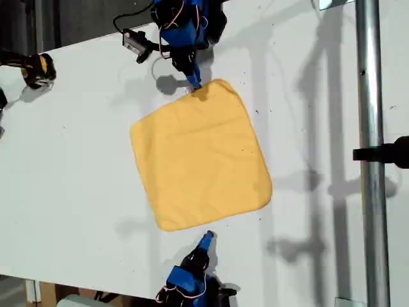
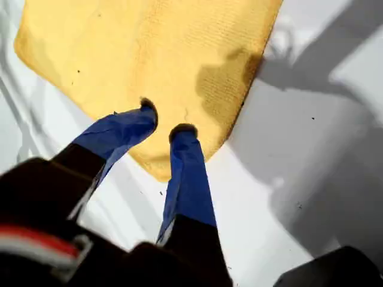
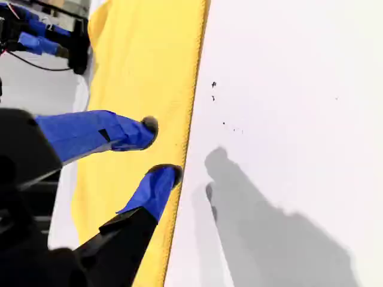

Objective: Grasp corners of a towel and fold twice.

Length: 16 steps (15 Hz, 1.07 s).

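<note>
One yellow towel (image 1: 199,155) with four round corners, two blue grippers (one at each end), one white table (image 1: 77,179), one metal pole (image 1: 372,153).

White table (image 1: 77,192), metal pole (image 1: 372,160)

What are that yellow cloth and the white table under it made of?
The cloth looks like soft woven or knitted fabric, perhaps microfibre: the first wrist view shows a fine ribbed texture and a thin stitched hem, and it lies limp with slight ripples. The table looks like a hard, smooth, matte white board, maybe laminate or painted; it takes crisp shadows and shows small dark specks.
</note>
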{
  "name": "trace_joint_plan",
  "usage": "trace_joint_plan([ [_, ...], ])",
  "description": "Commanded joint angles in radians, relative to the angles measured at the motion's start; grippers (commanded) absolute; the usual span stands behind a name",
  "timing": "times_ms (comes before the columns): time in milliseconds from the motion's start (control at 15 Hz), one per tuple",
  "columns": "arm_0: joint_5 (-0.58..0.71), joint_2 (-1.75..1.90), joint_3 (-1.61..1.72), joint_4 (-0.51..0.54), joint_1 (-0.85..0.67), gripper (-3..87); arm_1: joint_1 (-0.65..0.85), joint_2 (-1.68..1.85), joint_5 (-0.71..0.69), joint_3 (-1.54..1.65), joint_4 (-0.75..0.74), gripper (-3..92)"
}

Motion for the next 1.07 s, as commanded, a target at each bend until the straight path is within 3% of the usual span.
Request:
trace_joint_plan([
  [0, -0.43, 0.005, 0.006, 0.003, -0.221, -1.2, 0.084, 0.002, -0.028, -0.046, 0.005, -0.1],
  [600, -0.425, 0.005, 0.006, 0.003, -0.216, -1.2, 0.034, 0.002, -0.04, -0.12, -0.006, -0.1],
  [1000, -0.422, 0.005, 0.006, 0.003, -0.216, -1.2, -0.017, -0.287, -0.232, -0.526, 0.043, -0.2],
])
